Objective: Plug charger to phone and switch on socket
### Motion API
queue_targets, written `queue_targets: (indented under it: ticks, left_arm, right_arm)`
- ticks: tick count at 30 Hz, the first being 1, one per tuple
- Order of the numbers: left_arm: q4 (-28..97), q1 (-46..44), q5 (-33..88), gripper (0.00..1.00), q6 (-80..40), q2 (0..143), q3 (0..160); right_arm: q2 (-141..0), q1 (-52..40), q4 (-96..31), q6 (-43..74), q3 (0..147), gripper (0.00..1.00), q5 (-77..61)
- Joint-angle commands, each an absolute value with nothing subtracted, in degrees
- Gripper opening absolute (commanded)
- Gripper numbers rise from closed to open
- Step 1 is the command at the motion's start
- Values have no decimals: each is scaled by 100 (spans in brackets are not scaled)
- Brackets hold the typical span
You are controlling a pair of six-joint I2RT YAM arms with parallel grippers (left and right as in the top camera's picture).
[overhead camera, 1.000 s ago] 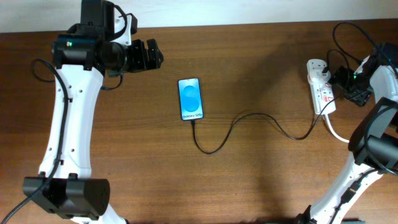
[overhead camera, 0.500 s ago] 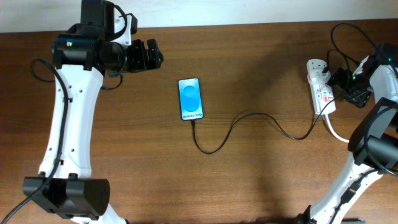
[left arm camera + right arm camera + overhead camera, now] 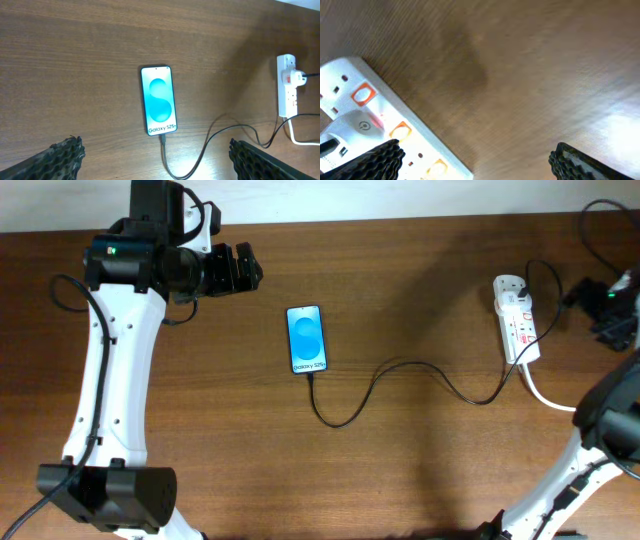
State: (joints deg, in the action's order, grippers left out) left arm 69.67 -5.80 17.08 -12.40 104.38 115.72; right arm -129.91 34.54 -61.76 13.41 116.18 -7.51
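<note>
Brown wood table (image 3: 420,480). Charger (image 3: 400,367) loops nearest, its connector at the phone (image 3: 307,338) bottom edge, seemingly seated. Phone lies flat mid-table, screen lit. Socket (image 3: 518,325) far right. Left gripper (image 3: 245,268) open, empty, well apart from phone. Right gripper (image 3: 600,315) open, beside socket, not touching. Risk: an off-centre switch press shoves the socket, tugging the charger loose.

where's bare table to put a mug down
Free: the wood left of the phone, up to the left arm; the stretch between phone and socket, above the charger; the near edge below its loop. Crowded: around the socket and its cords.
</note>
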Motion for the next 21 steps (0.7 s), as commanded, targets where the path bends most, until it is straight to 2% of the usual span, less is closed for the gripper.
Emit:
queue_targets:
  ticks: [1, 9, 13, 17, 21]
  left_arm:
    - [6976, -548, 1667, 99, -1188, 10392, 11528]
    - [6976, -548, 1667, 99, -1186, 10392, 11528]
    - [6976, -548, 1667, 99, -1188, 10392, 11528]
    - [6976, -548, 1667, 99, -1186, 10392, 11528]
    - [6976, -548, 1667, 99, -1188, 10392, 11526]
  right_arm:
    - [-12538, 3533, -6381, 1385, 11944, 99, -679]
    - [-11734, 3548, -6980, 1326, 12486, 99, -683]
    - [-11030, 3463, -7225, 897, 12560, 99, -735]
    - [-10241, 3177, -7487, 290, 12560, 98, -1251]
    - [-9677, 2720, -7787, 169, 12558, 98, -1354]
